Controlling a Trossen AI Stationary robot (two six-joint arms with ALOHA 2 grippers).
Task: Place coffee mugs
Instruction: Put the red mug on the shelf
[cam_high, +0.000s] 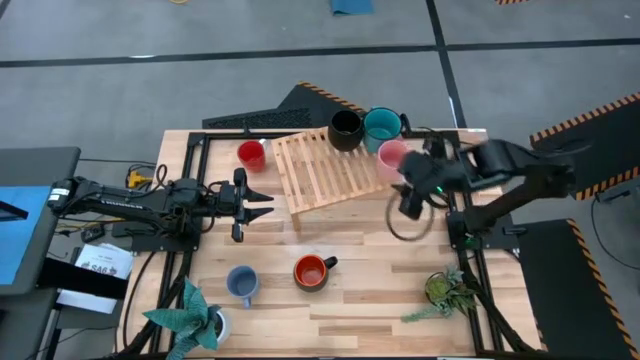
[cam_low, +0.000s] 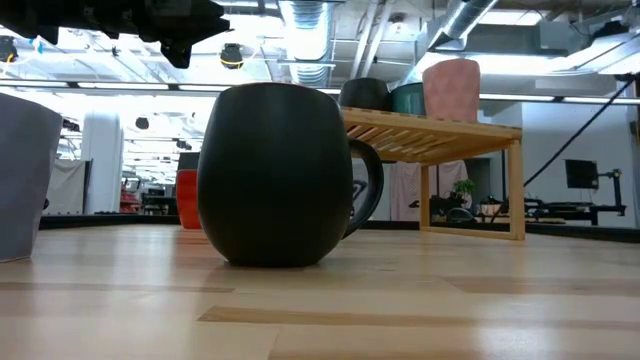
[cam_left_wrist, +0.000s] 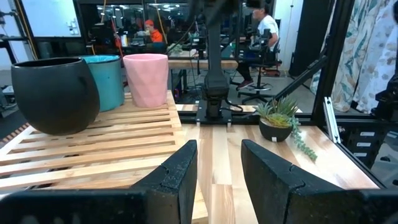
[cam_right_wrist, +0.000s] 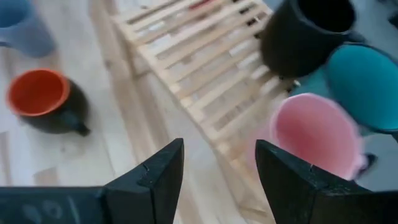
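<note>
A slatted wooden rack (cam_high: 325, 170) stands mid-table. On its far right part stand the black mug (cam_high: 345, 130), teal mug (cam_high: 381, 127) and pink mug (cam_high: 392, 158); the left wrist view shows them in a row (cam_left_wrist: 56, 93) (cam_left_wrist: 106, 81) (cam_left_wrist: 146, 78). The red mug (cam_high: 251, 155) stands on the table left of the rack. The light blue mug (cam_high: 241, 284) and the orange-red mug with a dark outside (cam_high: 312, 271) stand near the near edge. My left gripper (cam_high: 262, 205) is open and level, left of the rack. My right gripper (cam_high: 410, 200) is open, raised right of the rack, near the pink mug (cam_right_wrist: 314, 134).
Small potted plants stand at the near left corner (cam_high: 190, 315) and near right (cam_high: 445, 290). A dark cable loop (cam_high: 408, 228) hangs from the right gripper. Bare tabletop (cam_high: 360, 240) lies between the rack and the near mugs. People sit in the room beyond.
</note>
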